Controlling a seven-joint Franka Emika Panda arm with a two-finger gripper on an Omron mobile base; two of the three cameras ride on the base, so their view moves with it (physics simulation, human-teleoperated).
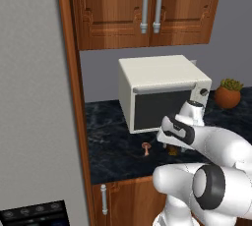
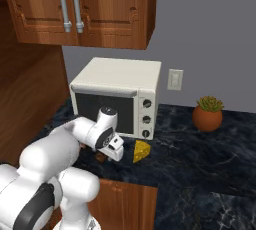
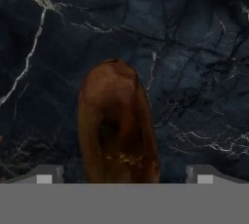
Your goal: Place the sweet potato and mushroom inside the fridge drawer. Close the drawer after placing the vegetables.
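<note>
— Hovering over the sweet potato [image 3: 118, 125] now. On my hand camera it lies lengthwise between the two fingertips [image 3: 44, 175], which stand wide apart, one on each side, touching nothing. So the gripper [image 3: 124, 175] is spread and empty.

— Which step is that, then?

— The first pick, I'd say; nothing has gone into the fridge drawer yet. The mushroom [image 1: 146, 146] stands on the dark counter [image 1: 113, 141] just off to the gripper's left, in front of the microwave [image 1: 160, 90]. A cheese wedge [image 2: 142, 150] sits close on its other side.

— And next?

— I'd lower straight down until the fingers straddle the potato's middle, then close across its narrow width. Its rounded flanks could slip, so I'd go deep before squeezing.
</note>
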